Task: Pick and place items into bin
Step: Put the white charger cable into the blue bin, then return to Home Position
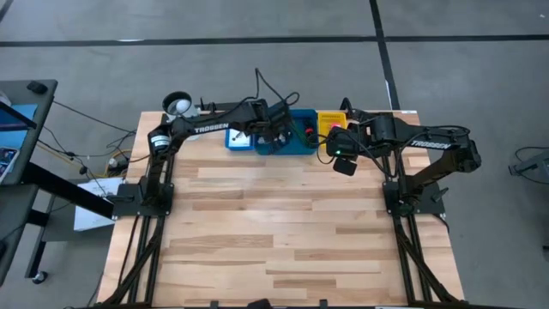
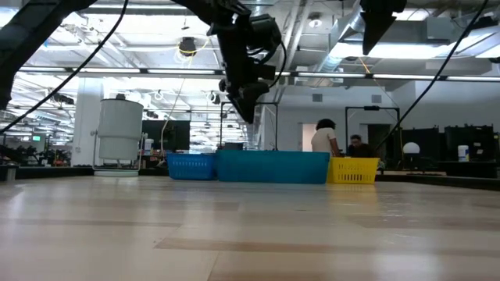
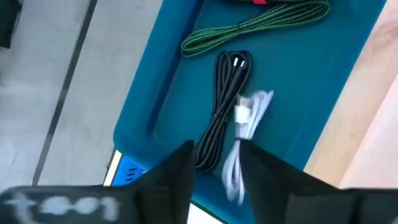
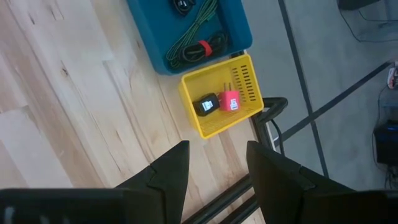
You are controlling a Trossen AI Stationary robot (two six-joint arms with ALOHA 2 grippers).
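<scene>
Our left gripper (image 3: 214, 171) released above the blue tray (image 3: 155, 93), white cable (image 3: 245, 134) beneath, right gripper (image 4: 214, 168) parted, empty, near the yellow tray (image 4: 193, 112)

The brand name TROSSEN is seen printed in white on the left arm (image 1: 210, 129) and again on the right arm (image 1: 429, 144) above the table

A large open lab: exposed ceiling ducts (image 2: 328, 47), concrete floor (image 1: 257, 21), people (image 2: 324, 136) at distant workstations.
</scene>
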